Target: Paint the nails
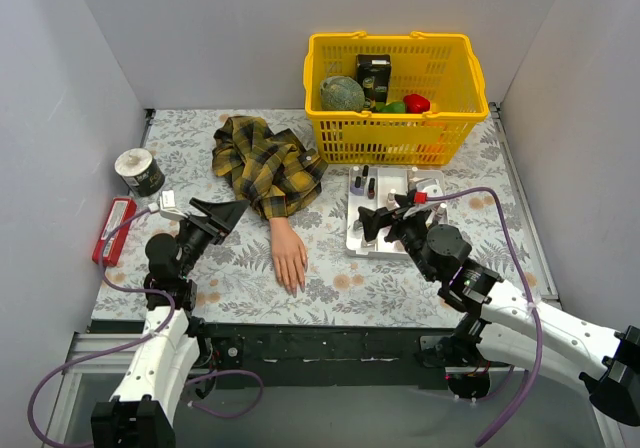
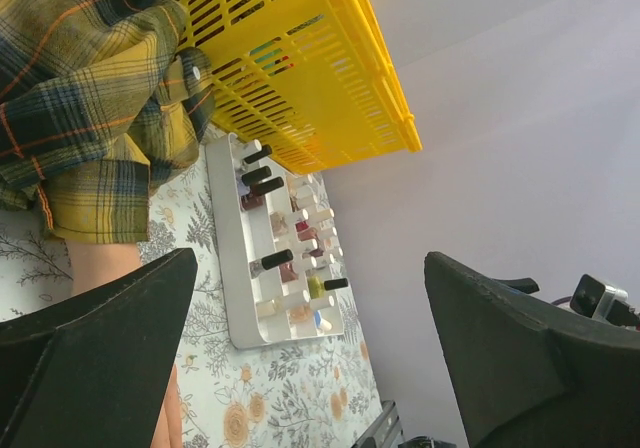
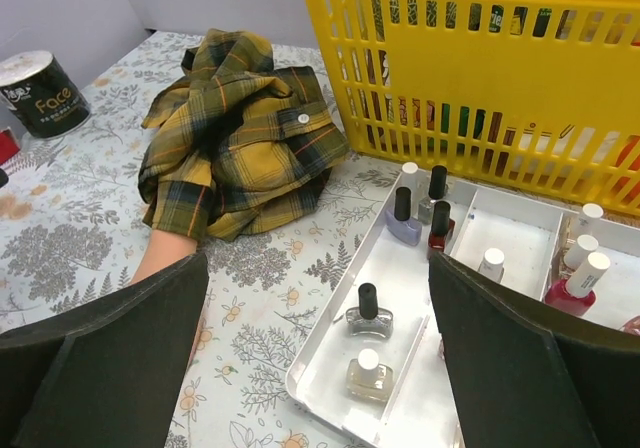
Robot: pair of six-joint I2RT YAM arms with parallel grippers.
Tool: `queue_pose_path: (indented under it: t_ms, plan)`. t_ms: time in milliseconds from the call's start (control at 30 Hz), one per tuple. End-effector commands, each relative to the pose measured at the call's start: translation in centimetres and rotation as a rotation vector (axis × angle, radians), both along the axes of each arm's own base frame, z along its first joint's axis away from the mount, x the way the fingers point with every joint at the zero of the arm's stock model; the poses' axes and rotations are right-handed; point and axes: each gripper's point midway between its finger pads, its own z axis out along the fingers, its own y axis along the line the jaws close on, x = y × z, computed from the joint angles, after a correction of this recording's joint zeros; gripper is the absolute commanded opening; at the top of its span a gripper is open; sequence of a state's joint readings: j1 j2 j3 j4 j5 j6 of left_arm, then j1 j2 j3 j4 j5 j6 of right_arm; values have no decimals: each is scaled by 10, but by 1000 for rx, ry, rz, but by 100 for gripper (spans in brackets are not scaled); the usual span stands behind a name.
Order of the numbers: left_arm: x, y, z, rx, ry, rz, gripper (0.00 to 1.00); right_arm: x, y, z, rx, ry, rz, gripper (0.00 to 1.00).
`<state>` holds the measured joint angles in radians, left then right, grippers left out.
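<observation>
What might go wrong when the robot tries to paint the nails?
1. The bottles stand close together in the tray. The wide-open right end effector might knock neighbours over while picking one.
2. The nails on the hand are tiny, so polish might smear onto the fingers or the flowery table.
</observation>
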<state>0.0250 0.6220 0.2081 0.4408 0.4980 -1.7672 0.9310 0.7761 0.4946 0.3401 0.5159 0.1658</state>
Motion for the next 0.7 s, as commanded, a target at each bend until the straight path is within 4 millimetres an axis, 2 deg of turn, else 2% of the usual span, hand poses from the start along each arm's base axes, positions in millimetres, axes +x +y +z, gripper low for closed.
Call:
queue_pose_path:
  t_ms: [0, 67, 100, 133, 167, 200, 267, 367, 400, 467, 533, 567, 600, 633, 667]
  plan:
    - [-1, 0, 3, 12, -28, -3, 98, 1, 3, 26, 51, -43, 2, 98]
    - [-3, -4, 0, 7, -30, -17, 98, 5, 2, 17, 18, -12, -22, 97]
    - [-7, -11, -3, 6, -31, -43, 98, 10, -1, 20, 13, -10, -56, 92]
    - [-6, -11, -3, 7, -33, -34, 98, 13, 0, 5, -36, 35, -67, 87]
    - [-6, -11, -2, 14, -40, -30, 98, 15, 0, 2, -55, 51, -81, 84]
    - [-8, -14, -3, 17, -41, -36, 98, 17, 3, 8, -58, 54, -86, 79]
    - [-9, -14, 0, 26, -64, -27, 98, 21, 4, -4, -115, 96, -99, 79]
    - [-13, -22, -4, 35, -88, -27, 98, 20, 8, -10, -176, 113, -67, 81]
    - [-17, -32, -9, 38, -89, -52, 98, 19, 8, -11, -180, 122, -68, 81]
    - [-13, -37, -15, 51, -74, -41, 98, 18, 4, -21, -200, 148, -84, 80]
    - [-13, -50, -11, 90, -86, -74, 98, 17, 0, -38, -242, 183, -92, 78]
    - [-9, -53, -21, 115, -47, -78, 98, 17, 0, -42, -245, 192, -93, 76]
    - [-8, -56, -22, 133, -44, -90, 98, 17, -1, -47, -258, 202, -98, 75]
    - [-6, -58, -17, 138, -49, -94, 98, 19, -1, -54, -280, 216, -105, 74]
    - [-5, -59, -21, 144, -37, -96, 98, 19, 2, -58, -288, 225, -90, 67]
